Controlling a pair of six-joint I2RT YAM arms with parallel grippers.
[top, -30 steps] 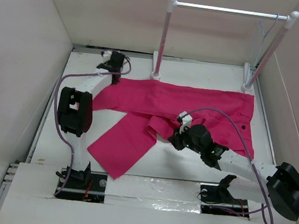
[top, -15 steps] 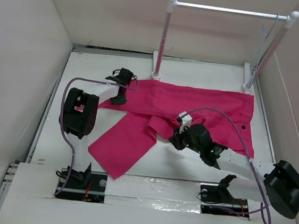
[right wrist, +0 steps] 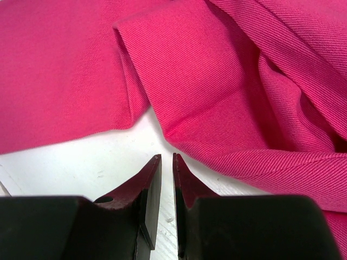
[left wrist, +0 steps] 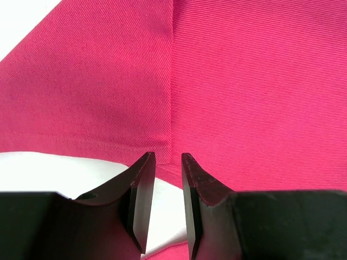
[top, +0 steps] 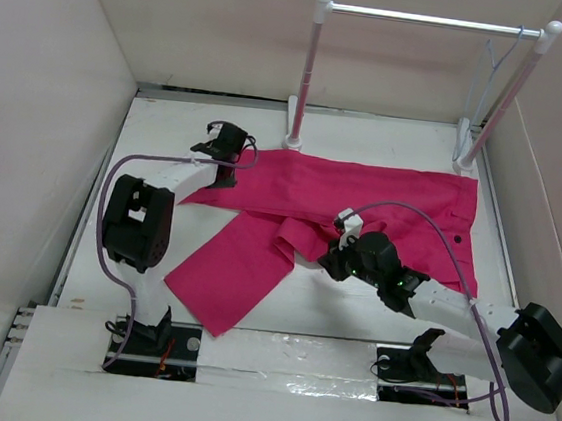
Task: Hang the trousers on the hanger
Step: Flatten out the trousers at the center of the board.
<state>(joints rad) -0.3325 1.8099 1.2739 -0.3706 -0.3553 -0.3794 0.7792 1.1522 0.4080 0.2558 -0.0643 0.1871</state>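
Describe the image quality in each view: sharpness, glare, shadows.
Top external: even, soft light, all in focus, faint glare on the tape strip at the near edge. Left wrist: the trousers show a crisp weave, while the dark fingers are close and slightly soft. Right wrist: fabric folds cast gentle shadows; the table is bright but not blown out.
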